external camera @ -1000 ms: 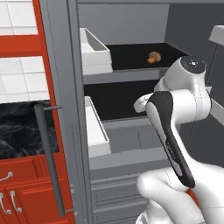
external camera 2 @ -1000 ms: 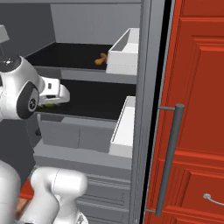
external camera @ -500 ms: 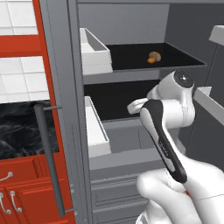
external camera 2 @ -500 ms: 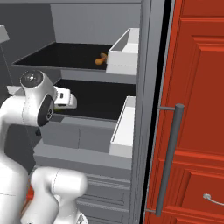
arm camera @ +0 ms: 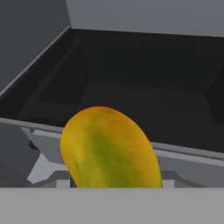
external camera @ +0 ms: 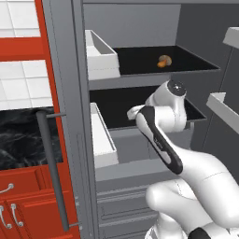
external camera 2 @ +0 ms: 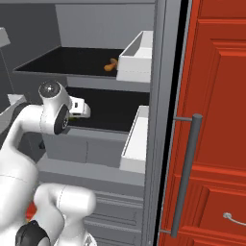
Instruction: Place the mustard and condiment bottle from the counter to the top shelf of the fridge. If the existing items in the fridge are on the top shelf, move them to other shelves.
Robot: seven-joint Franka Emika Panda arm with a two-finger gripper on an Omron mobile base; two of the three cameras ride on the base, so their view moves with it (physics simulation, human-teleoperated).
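one fruit point(arm camera: 109, 148), lower now, by middle shelf point(external camera: 140, 100)

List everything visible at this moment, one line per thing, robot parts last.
fridge: one, grey, open, black shelves.
door bins: four, white, on the two opened doors.
fruit: one, yellow-green, close before the hand camera, at the second shelf.
mushroom-shaped piece: one, orange-tan, top shelf.
bar handles: two, grey, one on each fridge door.
counter: one, black veined marble, left of the fridge.
cabinets: red, beside the fridge.
arm: one, white, reaching toward the second shelf.
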